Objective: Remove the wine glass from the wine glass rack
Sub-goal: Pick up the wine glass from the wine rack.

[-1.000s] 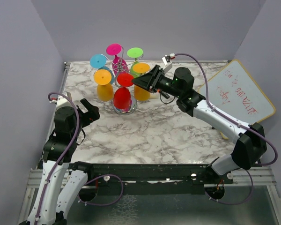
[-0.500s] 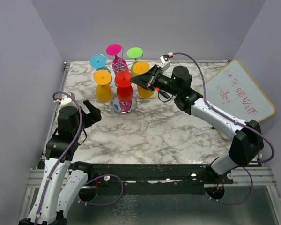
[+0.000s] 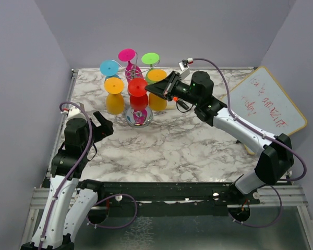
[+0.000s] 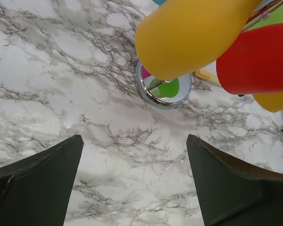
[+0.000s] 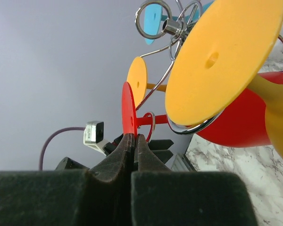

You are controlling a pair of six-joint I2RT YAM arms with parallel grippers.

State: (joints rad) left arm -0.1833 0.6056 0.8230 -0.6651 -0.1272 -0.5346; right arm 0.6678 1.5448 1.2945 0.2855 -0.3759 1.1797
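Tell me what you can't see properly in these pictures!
- Top view: the stem of the shiny chrome wire rack hides behind the red plastic wine glass.
- Left wrist view: the yellow plastic wine glass is cut off by the top edge, so its foot is unseen.
- Right wrist view: the shut right end effector sits at the red foot's rim; any grip is unclear.
- Top view: the red writing on the white board is too small.
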